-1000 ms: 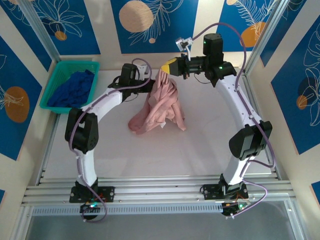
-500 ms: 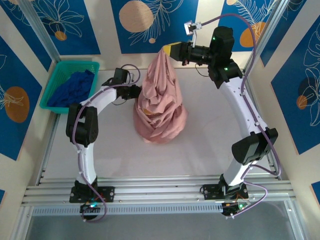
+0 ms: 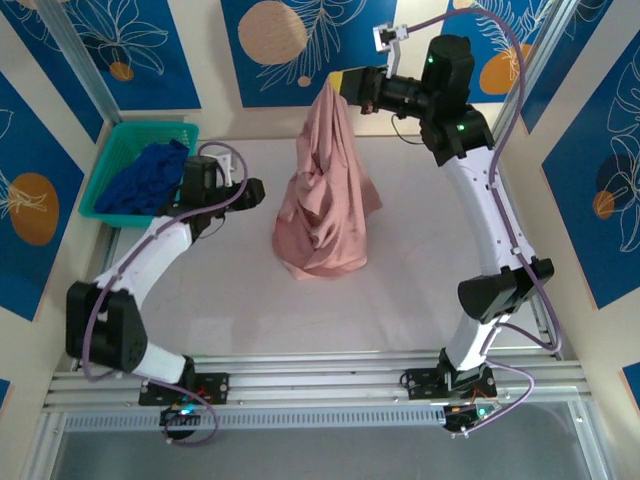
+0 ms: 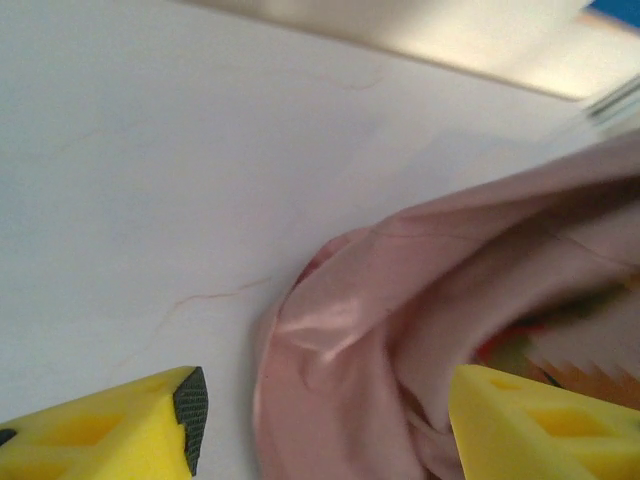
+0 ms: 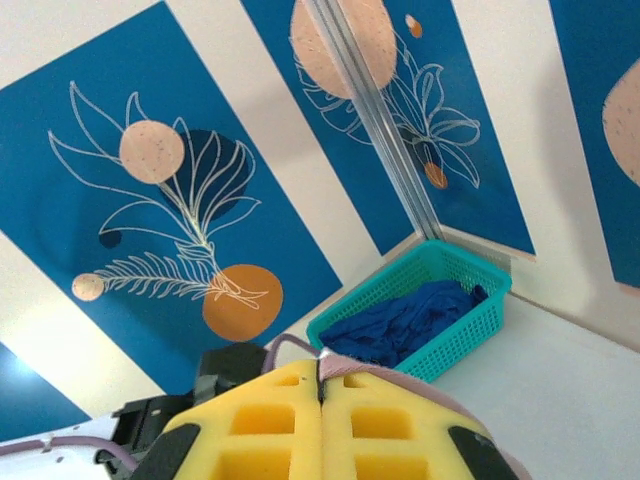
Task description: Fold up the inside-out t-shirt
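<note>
**Top view:** The shirt [image 3: 322, 215] is hoisted into a tall pink cone. Its peak is up over the table's [image 3: 420, 290] far edge, and its lower end is bunched in soft, creased folds on the middle of the table. The right gripper [image 3: 338, 84] has that peak pinched tight. The right arm rises high from the near right corner, its forearm level and pointing left. The left gripper [image 3: 252, 192] sits low, just left of the cone and clear of the cloth. The left arm sweeps in from the near left corner with its elbow swung out to the left edge. A basket [image 3: 100, 190] holding a blue garment [image 3: 145, 178] sits at the far left corner.

**Left wrist:** The fingers [image 4: 110, 430] are spread wide with nothing between them. The shirt [image 4: 400, 300] is heaped on the table just ahead, smooth and rumpled. A blurred yellow-and-red print [image 4: 570, 350] peeks out at the right.

**Right wrist:** The fingers [image 5: 270, 440] are pressed together, with a thin edge of shirt [image 5: 400, 375] nipped between them and curling over the top. Beyond them are the basket [image 5: 470, 335] and the garment [image 5: 400, 320].
</note>
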Controlling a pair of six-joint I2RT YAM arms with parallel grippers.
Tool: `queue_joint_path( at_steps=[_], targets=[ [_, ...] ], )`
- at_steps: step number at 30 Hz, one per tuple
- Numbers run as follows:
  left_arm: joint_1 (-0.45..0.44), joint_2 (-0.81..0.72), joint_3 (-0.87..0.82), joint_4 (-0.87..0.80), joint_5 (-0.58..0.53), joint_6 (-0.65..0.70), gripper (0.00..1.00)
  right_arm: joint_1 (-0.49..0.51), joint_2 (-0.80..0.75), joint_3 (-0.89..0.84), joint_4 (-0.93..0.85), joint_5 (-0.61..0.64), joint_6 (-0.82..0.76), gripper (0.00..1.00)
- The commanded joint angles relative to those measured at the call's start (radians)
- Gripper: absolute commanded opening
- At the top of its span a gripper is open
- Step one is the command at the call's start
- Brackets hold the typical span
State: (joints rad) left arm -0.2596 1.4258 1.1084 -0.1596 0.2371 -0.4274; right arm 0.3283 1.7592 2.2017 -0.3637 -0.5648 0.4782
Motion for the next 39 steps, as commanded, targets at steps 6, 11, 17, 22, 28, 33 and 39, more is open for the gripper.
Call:
queue_joint_path(
  at_steps=[6, 11, 17, 22, 28, 33, 39],
  targets=[
    [-0.078, -0.020, 0.140, 0.154, 0.261, -0.065, 0.71, 0.008, 0.016, 0.050, -0.157, -0.103, -0.139, 0.00],
    [-0.107, 0.098, 0.291, 0.120, 0.326, -0.086, 0.72, 0.008, 0.020, 0.041, -0.178, -0.120, -0.162, 0.00],
    [-0.154, 0.216, 0.387, 0.060, 0.365, -0.072, 0.59, -0.007, 0.026, 0.044, -0.182, -0.125, -0.164, 0.00],
    [-0.156, 0.258, 0.426, 0.048, 0.369, -0.075, 0.21, -0.021, 0.030, 0.050, -0.183, -0.135, -0.159, 0.00],
    [-0.089, 0.192, 0.463, 0.042, 0.347, -0.085, 0.00, -0.063, -0.039, -0.035, -0.215, -0.032, -0.210, 0.00],
    [0.017, 0.056, 0.435, 0.165, 0.359, -0.216, 0.00, -0.086, -0.108, -0.098, -0.221, 0.120, -0.241, 0.00],
    [0.070, -0.065, 0.430, 0.247, 0.373, -0.314, 0.00, -0.081, -0.134, -0.097, -0.268, 0.330, -0.283, 0.00]
  ],
)
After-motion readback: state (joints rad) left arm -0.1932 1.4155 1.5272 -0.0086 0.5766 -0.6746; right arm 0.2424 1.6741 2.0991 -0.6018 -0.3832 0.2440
